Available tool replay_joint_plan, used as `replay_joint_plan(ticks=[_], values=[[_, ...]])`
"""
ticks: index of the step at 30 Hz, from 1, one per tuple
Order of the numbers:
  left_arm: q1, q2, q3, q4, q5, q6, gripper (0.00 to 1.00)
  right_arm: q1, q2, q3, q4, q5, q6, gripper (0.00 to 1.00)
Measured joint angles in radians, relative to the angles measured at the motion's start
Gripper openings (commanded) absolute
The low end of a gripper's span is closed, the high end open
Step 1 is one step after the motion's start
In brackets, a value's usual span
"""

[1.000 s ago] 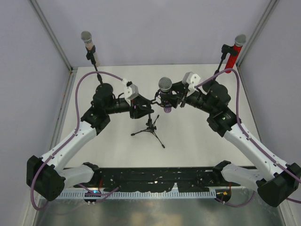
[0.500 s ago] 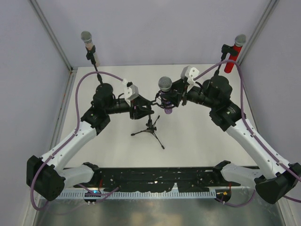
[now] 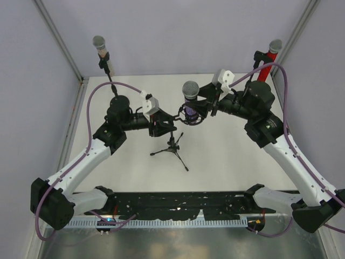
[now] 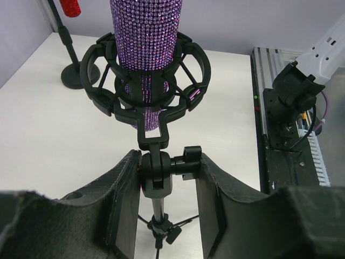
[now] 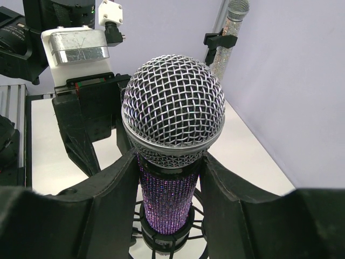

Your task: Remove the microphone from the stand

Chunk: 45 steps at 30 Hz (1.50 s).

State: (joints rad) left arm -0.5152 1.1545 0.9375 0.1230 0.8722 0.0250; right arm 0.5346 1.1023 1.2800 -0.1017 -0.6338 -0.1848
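Note:
The microphone (image 3: 190, 91) has a silver mesh head and a purple glitter body (image 5: 166, 197). It stands upright in the black shock mount (image 4: 145, 81) of a small tripod stand (image 3: 172, 147) at mid-table. Its body still passes through the mount ring (image 5: 164, 240). My right gripper (image 5: 168, 178) is shut on the microphone's body just under the head, and it also shows in the top view (image 3: 200, 108). My left gripper (image 4: 164, 172) is shut on the stand's swivel joint (image 4: 156, 164) below the mount, and it shows in the top view (image 3: 166, 127).
A second microphone on a stand (image 3: 100, 49) is at the back left corner; a red one (image 3: 267, 60) is at the back right. The red one's round base (image 4: 75, 76) is near. Side walls enclose the table. A black rail (image 3: 178, 202) runs along the near edge.
My right arm has risen and drawn back toward the far right, and the microphone's head has moved up slightly with it. My left arm and the stand have stayed still.

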Motion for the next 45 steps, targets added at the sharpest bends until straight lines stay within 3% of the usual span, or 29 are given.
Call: replay_joint_plan(ticks=[5,14,29,37,45], values=[[0.0,0.0,0.0,0.0,-0.001,0.0,0.31,0.0,0.0,-0.011,0.013,-0.005,0.002,0.64],[0.0,0.002,0.0,0.003,-0.003,0.0,0.31,0.001,-0.011,-0.039,0.058,-0.016,0.004,0.83],[0.0,0.002,0.0,0.004,-0.008,0.0,0.31,0.001,-0.066,-0.222,0.178,0.034,-0.003,0.85],[0.0,0.002,-0.001,0.005,-0.008,0.0,0.31,0.001,-0.061,-0.261,0.249,0.087,-0.002,0.76],[0.0,0.002,-0.001,0.005,-0.008,0.0,0.31,0.001,-0.053,-0.272,0.268,0.1,-0.006,0.8]])
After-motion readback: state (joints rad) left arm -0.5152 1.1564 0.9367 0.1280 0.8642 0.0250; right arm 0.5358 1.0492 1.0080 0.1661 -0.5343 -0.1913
